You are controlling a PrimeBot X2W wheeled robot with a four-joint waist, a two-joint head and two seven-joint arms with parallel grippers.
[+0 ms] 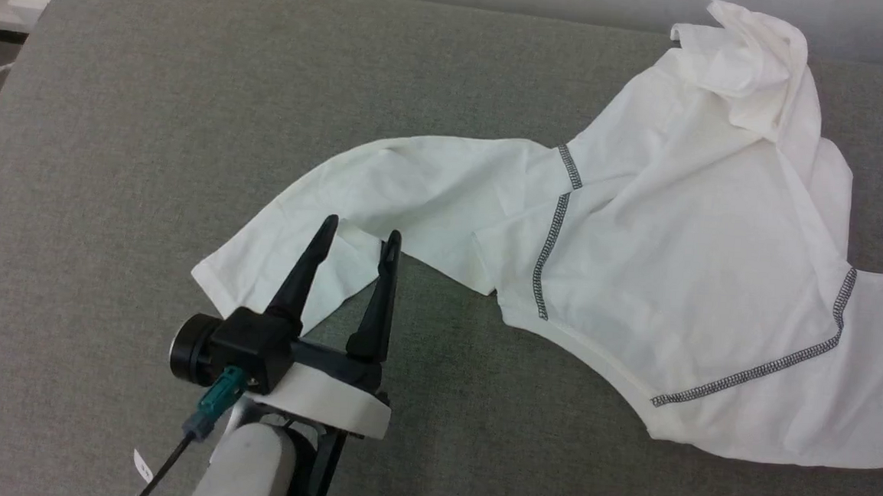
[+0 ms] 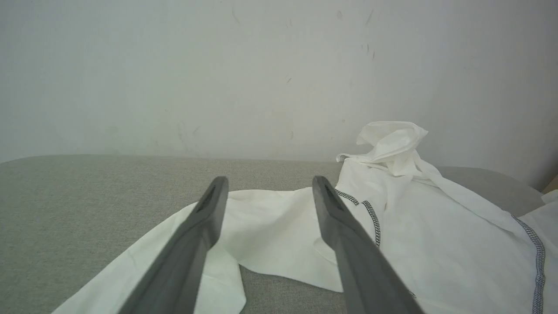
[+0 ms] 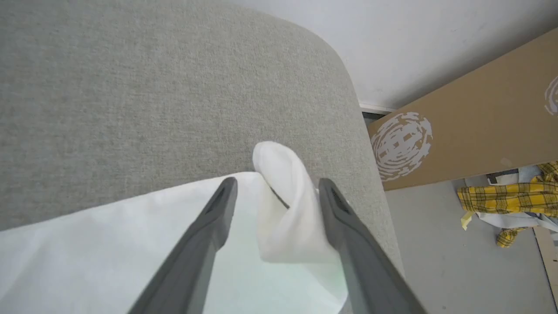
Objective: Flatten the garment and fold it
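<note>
Beneath parted jaws of the left gripper (image 1: 362, 228) lies the garment (image 1: 679, 255).

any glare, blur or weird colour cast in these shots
Head view: soft even light, the white garment is nearly washed out though its stitching stays crisp, and there is a faint green tint on the grey padded surface beside the left gripper. Left wrist view: the near fingers look soft. Right wrist view: the garment is blown out, with a greenish cast by the right gripper.

The garment (image 1: 679, 255) runs off the right edge of the head view; its lower right part is cut off.
</note>
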